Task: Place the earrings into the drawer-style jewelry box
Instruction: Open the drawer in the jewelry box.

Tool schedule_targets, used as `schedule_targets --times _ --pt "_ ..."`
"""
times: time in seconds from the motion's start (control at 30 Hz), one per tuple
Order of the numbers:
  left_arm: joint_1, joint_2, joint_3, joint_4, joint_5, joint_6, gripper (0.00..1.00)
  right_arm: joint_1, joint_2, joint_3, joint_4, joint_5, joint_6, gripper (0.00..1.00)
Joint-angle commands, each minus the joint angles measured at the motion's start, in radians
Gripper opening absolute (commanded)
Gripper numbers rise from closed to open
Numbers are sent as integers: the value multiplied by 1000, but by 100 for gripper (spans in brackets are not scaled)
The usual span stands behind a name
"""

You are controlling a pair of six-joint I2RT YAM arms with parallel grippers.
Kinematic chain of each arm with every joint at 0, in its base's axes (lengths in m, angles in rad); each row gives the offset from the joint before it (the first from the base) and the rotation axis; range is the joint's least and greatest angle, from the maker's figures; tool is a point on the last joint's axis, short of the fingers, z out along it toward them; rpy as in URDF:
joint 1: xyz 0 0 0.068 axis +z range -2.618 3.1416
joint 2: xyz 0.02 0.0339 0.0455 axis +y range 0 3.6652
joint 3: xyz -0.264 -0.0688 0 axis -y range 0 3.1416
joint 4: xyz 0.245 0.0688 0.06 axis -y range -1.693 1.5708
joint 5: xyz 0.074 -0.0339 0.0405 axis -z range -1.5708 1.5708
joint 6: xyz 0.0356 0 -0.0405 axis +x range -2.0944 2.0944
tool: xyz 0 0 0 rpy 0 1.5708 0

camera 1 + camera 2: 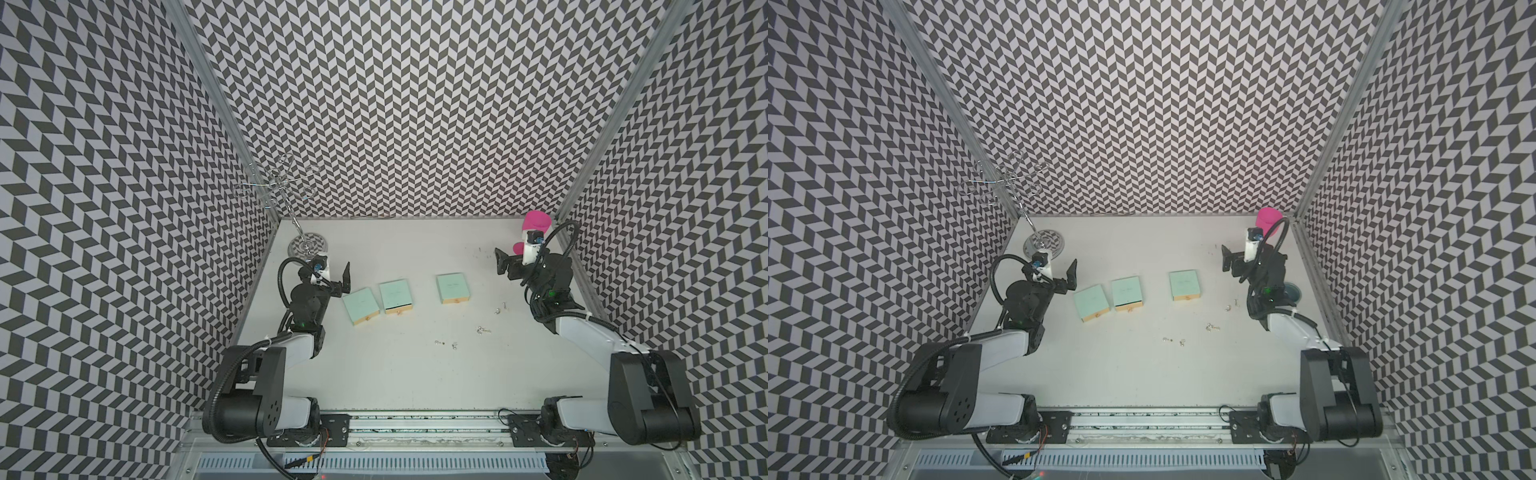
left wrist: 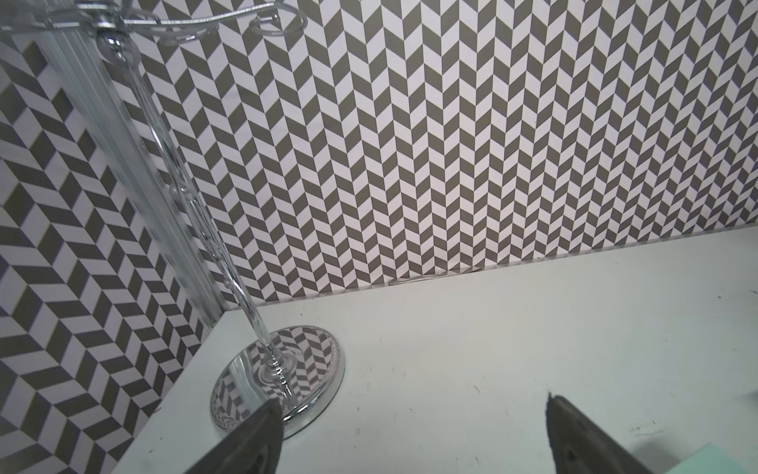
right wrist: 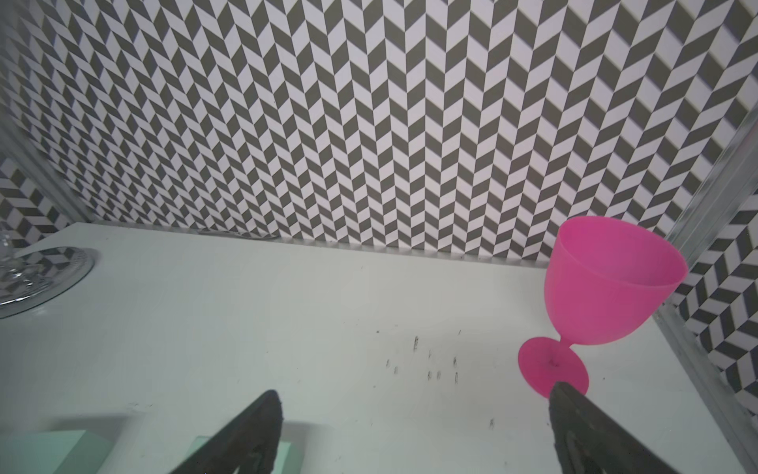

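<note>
The table [image 1: 395, 374] is showing a matt white surface, scuffed with small dark marks, while the walls [image 1: 415, 104] are looking like flat printed sheet and the ribbed corner post [image 2: 139, 184] is reading as dull, bare metal. The jewellery stand [image 2: 316, 357] is gleaming as mirror-polished chrome, its round base reflecting the chevron print, and the earrings [image 1: 483, 330] are glinting as bright silvery metal. The goblet [image 3: 607, 287] is appearing as smooth, satin pink plastic, and the mint-green boxes [image 1: 394, 293] are looking like matt card with tan, wood-toned drawer fronts.
</note>
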Motion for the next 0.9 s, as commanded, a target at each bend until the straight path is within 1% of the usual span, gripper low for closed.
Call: schedule_targets --times 0.0,0.07,0.1,0.13,0.17,0.2,0.23,0.27,0.33,0.4,0.43,0.5,0.57,0.63,0.67,0.73,0.87 --pt "-1 -78 63 -199 59 70 100 7 -40 56 -229 -108 99 97" --pt "-1 -118 115 -336 140 137 100 7 -46 68 -268 -209 141 92" --pt "0 -134 152 -422 206 194 98 8 -44 75 -288 -262 154 83" --pt "-1 -152 192 -518 290 274 95 8 -37 87 -322 -293 176 76" --pt "0 -162 231 -608 352 342 95 8 -32 95 -351 -318 200 71" --pt "-4 -171 277 -703 398 402 95 8 -20 101 -378 -354 221 64" --pt "-7 -177 316 -771 425 435 95 10 -11 100 -386 -381 264 60" --pt "-9 -179 345 -809 428 444 95 10 2 99 -393 -399 302 63" --pt "-12 -166 427 -896 425 460 97 13 34 95 -406 -398 391 73" --pt "-17 -141 506 -976 411 474 97 18 71 105 -421 -429 444 74" --pt "-19 -124 541 -1007 396 472 97 25 90 120 -445 -443 444 73" --pt "-25 -89 594 -1047 368 456 97 44 130 159 -520 -421 415 72" --pt "-30 -58 628 -1057 369 445 96 60 172 194 -582 -392 389 70" --pt "-43 -38 641 -1037 373 441 96 65 221 230 -623 -388 368 65" --pt "-54 -33 642 -1025 370 453 96 66 244 247 -634 -379 364 65" --pt "-78 -12 637 -995 337 478 96 66 294 301 -657 -372 352 58" --pt "-110 46 654 -964 289 492 95 75 407 430 -716 -352 321 55"
